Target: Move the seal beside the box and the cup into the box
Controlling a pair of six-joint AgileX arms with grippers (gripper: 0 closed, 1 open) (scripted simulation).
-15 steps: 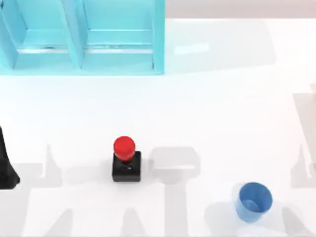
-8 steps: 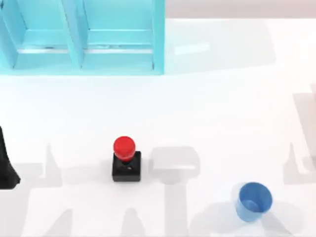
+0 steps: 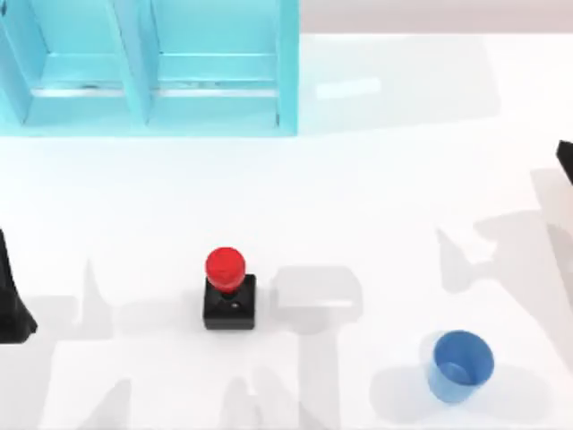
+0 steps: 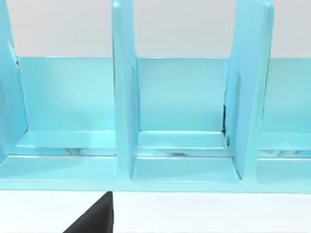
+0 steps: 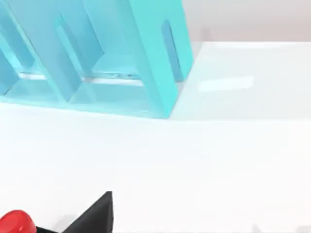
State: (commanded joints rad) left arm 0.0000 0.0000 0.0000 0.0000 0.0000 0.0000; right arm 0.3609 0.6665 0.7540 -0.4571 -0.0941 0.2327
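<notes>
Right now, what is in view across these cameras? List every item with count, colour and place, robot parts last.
seal: 1, black square base with red knob, upright on the table, left of centre, near the front edge.
cup: 1, blue, upright on the table at front right, apart from the seal.
box: 1, light blue, open compartments split by dividers, at the table's back left.
table: 1, white, under everything.
left arm: 1, black, at the top view's left edge, parked.
right arm: 1, black, just entering at the right edge, well behind the cup; its pincer's state cannot be judged.
</notes>
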